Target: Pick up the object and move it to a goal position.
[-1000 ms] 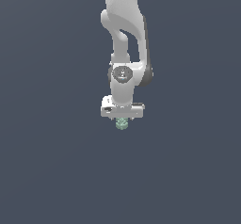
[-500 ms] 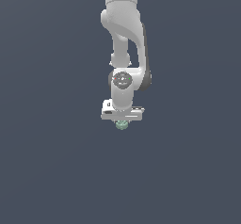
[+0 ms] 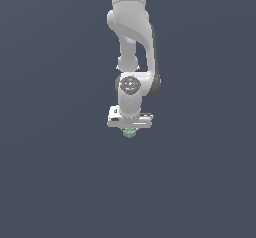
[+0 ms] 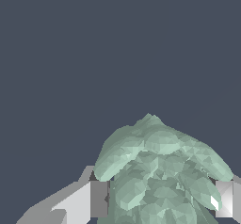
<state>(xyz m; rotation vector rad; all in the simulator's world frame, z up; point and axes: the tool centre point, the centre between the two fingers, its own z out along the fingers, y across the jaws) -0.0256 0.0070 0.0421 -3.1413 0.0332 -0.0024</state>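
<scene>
The white Franka Panda arm [image 3: 131, 37] is reaching down from the top of the exterior view, its wrist pointing straight down over a plain dark slate-blue ground. At its lower end the white two-fingered gripper [image 3: 130, 130] is clamping the small pale mint-green knobbly lump [image 3: 130, 132], which is peeking out just beneath the gripper's horizontal white bar and is clearly narrower than that bar.

The wrist view is showing the same grasp from close in: the mint-green lump [image 4: 162, 171] is filling the space between the two pale grey finger pads [image 4: 98, 198], with a pad pressing against it on either side. The fingers are drawn in tight on the object rather than standing apart, so the hold is looking firm and roughly centred.

Judging by this, the grasp itself is looking done and the carrying step is yet to begin; whether the lump is already clear of the surface cannot be told, since the flat ground is giving no shadow or edge to read height from. No goal marker is appearing in either view, so where the target lies is unknown here. The next move is probably calling for a steady carry toward that goal with the fingers kept closed, and smooth motion so the bumpy, rounded lump is not slipping out of the narrow pads
</scene>
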